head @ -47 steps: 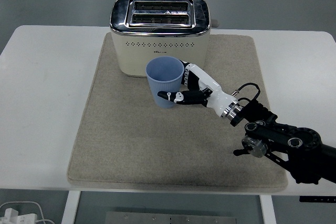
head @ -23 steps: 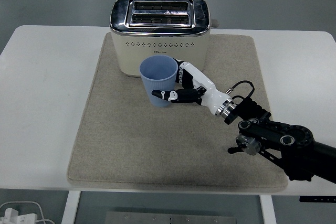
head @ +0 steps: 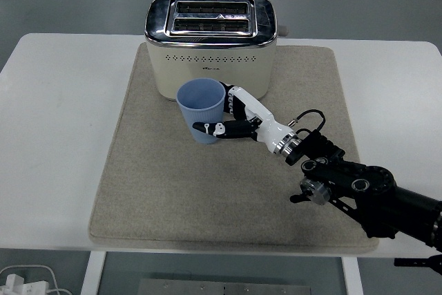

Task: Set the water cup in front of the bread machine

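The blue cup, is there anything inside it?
The blue cup looks empty: only its blue inner wall shows from above. The right hand grips its side and hides part of the outside. It is held over the mat, before the toaster.

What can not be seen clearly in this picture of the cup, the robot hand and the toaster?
- Head view: whether the blue cup rests on the beige mat or hangs just above it; the cup's own body hides its base.
- The fingers behind the cup; the cup and the right robot hand cover them.
- The small print on the toaster front is too small to read.
- The left robot hand is outside the picture.
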Motion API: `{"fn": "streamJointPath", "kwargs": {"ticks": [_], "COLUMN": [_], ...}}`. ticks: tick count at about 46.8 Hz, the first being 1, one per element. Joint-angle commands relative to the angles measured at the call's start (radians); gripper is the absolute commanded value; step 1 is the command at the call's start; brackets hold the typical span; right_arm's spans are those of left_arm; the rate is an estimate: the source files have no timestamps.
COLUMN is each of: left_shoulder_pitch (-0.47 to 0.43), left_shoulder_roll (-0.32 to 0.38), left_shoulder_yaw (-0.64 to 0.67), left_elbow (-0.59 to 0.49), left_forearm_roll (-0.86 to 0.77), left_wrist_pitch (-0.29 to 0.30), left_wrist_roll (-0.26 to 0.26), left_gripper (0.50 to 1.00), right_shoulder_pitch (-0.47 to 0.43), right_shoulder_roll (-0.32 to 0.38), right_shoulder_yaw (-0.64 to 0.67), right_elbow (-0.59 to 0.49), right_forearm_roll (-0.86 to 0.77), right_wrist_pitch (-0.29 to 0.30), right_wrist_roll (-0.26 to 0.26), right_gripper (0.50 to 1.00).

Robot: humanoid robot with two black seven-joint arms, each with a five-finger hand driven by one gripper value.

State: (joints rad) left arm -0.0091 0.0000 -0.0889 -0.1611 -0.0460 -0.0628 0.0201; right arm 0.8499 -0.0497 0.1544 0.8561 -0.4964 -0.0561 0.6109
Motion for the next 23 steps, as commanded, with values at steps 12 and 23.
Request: {"fn": "streamJointPath", "kwargs": {"ticks": [12, 23], "left_shoulder_pitch": [0.0, 0.0], "left_shoulder_roll": [0.0, 0.0], "left_shoulder_yaw": [0.0, 0.002], "left_elbow": [0.0, 0.002], "left_forearm_roll": [0.0, -0.002], "left_wrist_pitch": [0.0, 0.0], "left_wrist_roll": [0.0, 0.0], "left_gripper": [1.0, 1.0], "right_shoulder_pitch": [-0.002, -0.008], "right_shoulder_roll": [-0.002, -0.006], "right_shoulder_yaw": [0.002, 0.004], "right_elbow": [-0.034, -0.034], "right_forearm_roll": [-0.001, -0.001], "right_wrist_pitch": [0.015, 0.021], "right_wrist_roll": [0.0, 0.0], "right_gripper": [0.5, 0.539]}}
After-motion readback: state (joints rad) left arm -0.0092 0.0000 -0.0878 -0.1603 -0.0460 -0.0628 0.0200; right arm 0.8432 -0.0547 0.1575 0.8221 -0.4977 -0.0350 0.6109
